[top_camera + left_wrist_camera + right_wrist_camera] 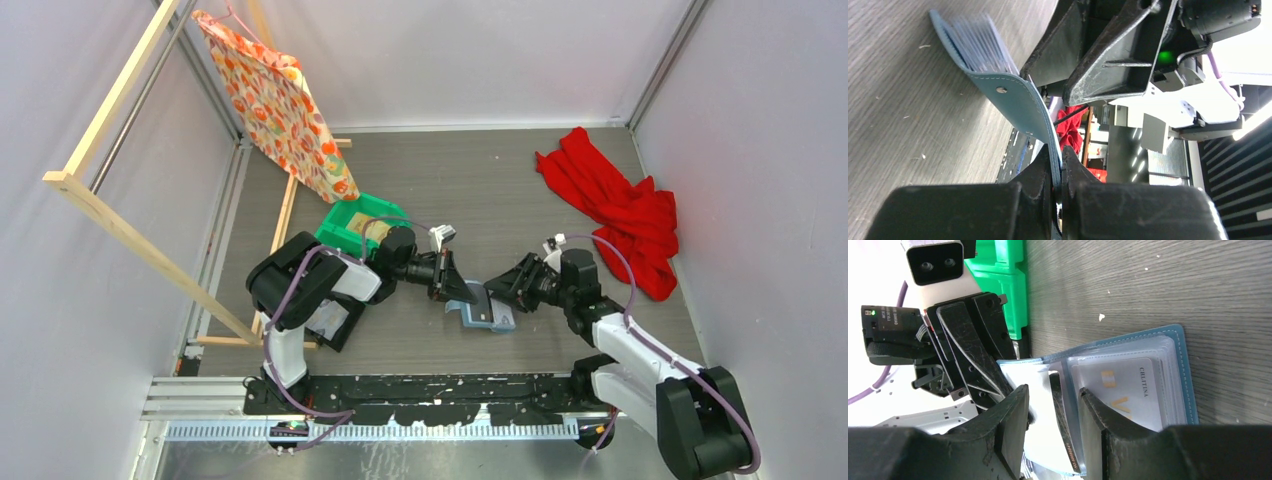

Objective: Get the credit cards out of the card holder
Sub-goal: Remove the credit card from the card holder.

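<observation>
Left wrist: gripper [1058, 159] tight on wallet [1015, 97]

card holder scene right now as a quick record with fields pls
holder: small blue-teal folding card holder, open, held above the dark wood-grain table, clear sleeves fanned
left pincer: shut on the holder's blue flap, flap raised off the table
right pincer: open, jaws either side of a white card and a dark grey-black card
in sleeve: pale card with gold print
nearby: green plastic bin, red cloth
</observation>
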`<action>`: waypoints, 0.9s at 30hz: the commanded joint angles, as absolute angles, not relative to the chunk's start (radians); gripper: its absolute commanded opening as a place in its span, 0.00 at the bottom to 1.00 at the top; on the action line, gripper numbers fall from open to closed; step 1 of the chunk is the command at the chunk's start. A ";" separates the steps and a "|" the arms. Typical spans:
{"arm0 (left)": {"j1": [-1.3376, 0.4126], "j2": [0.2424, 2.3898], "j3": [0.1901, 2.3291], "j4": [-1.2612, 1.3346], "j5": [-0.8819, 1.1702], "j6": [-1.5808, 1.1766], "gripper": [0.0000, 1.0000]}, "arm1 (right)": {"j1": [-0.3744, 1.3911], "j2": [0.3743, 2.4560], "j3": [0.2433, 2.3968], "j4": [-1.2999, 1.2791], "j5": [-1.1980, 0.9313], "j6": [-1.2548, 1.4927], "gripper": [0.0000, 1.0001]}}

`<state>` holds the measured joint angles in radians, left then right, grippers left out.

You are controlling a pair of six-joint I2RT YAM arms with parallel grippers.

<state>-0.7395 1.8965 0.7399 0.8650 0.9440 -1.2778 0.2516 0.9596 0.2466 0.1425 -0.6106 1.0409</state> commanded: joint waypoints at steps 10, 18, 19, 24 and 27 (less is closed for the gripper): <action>-0.728 1.836 0.775 1.135 1.041 -1.365 0.01 | 0.212 0.914 0.077 0.507 -0.757 1.370 0.37; -0.727 1.833 0.772 1.135 1.042 -1.367 0.01 | 0.212 0.858 0.033 0.595 -0.763 1.467 0.27; -0.727 1.833 0.772 1.135 1.041 -1.367 0.01 | 0.213 0.855 0.031 0.596 -0.763 1.471 0.25; -0.726 1.835 0.770 1.135 1.038 -1.367 0.00 | 0.213 0.845 0.010 0.627 -0.761 1.501 0.21; -0.723 1.838 0.770 1.134 1.037 -1.367 0.00 | 0.213 0.837 0.005 0.648 -0.756 1.517 0.15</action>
